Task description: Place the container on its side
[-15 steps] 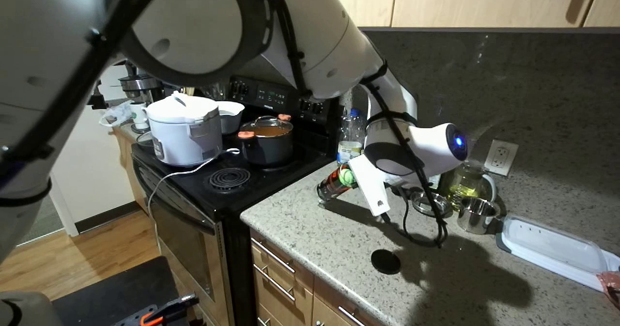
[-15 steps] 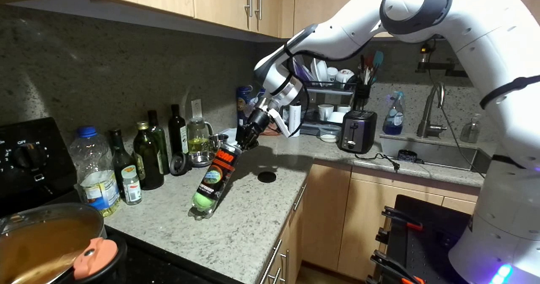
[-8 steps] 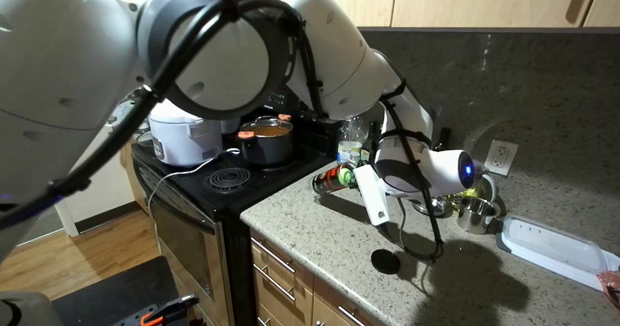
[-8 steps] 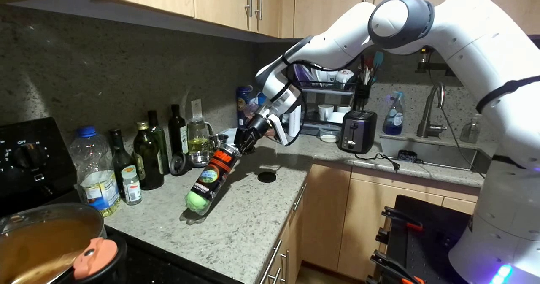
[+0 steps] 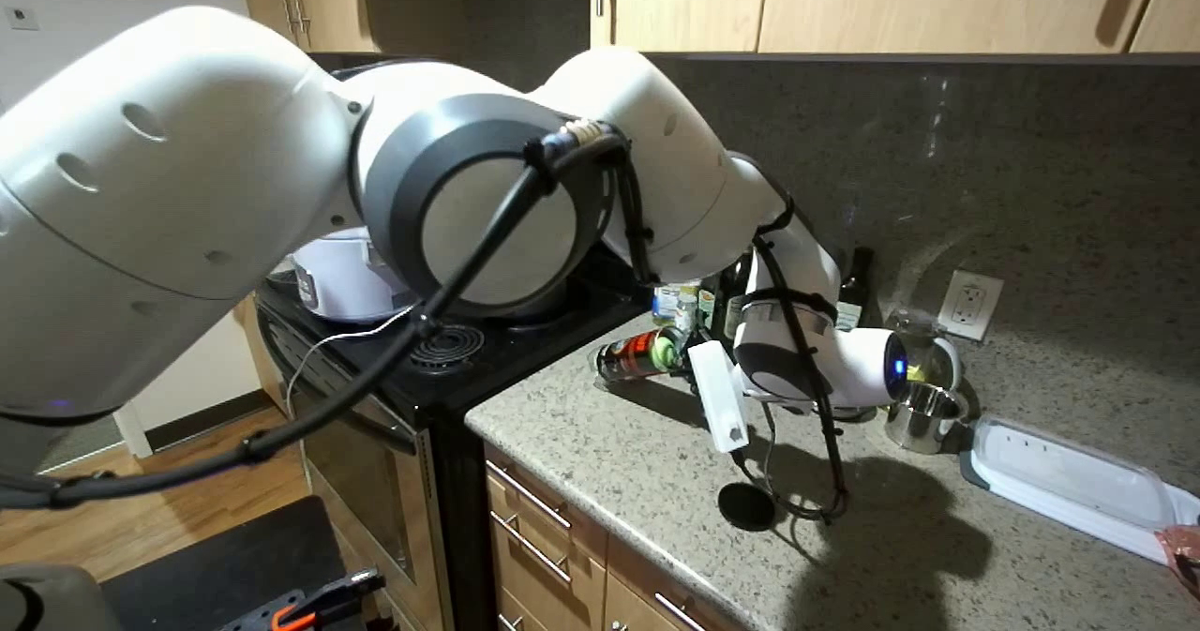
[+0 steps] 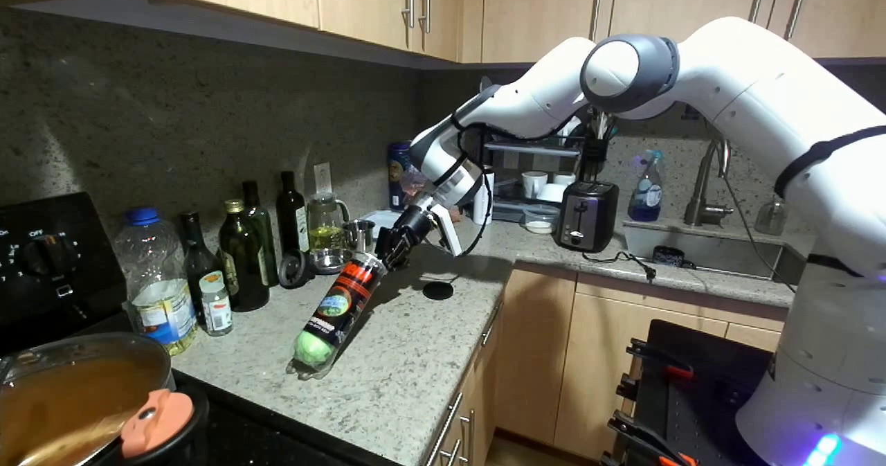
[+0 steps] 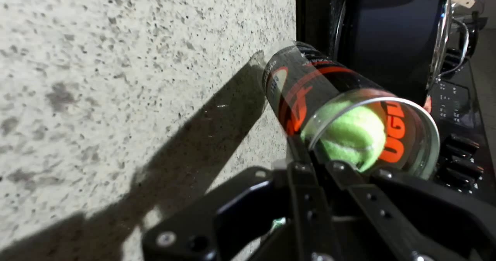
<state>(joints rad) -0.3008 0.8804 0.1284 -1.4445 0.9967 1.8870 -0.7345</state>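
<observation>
The container is a clear can with a black and red-orange label and green tennis balls inside. It shows in both exterior views [image 5: 633, 354] [image 6: 340, 305] and in the wrist view [image 7: 325, 76]. It leans over the counter, far from upright. Its closed end is low, toward the stove, at or just above the counter; I cannot tell if it touches. Its open end is raised at my gripper [image 6: 385, 250]. In the wrist view my gripper [image 7: 310, 146] is shut on the can's rim wall, one finger [image 7: 299, 148] outside and one inside.
A clear plastic bottle [image 6: 156, 279], dark glass bottles [image 6: 243, 265] and a small jar [image 6: 217, 308] stand along the backsplash. A pot [image 6: 76, 383] stands on the stove beside the counter. A black disc [image 6: 438, 290] and a metal cup [image 5: 922, 417] are on the counter.
My gripper has moved lower and slightly toward the stove. The can has tilted further toward the horizontal, its closed end sliding toward the stove. The arm's elbow has come down.
</observation>
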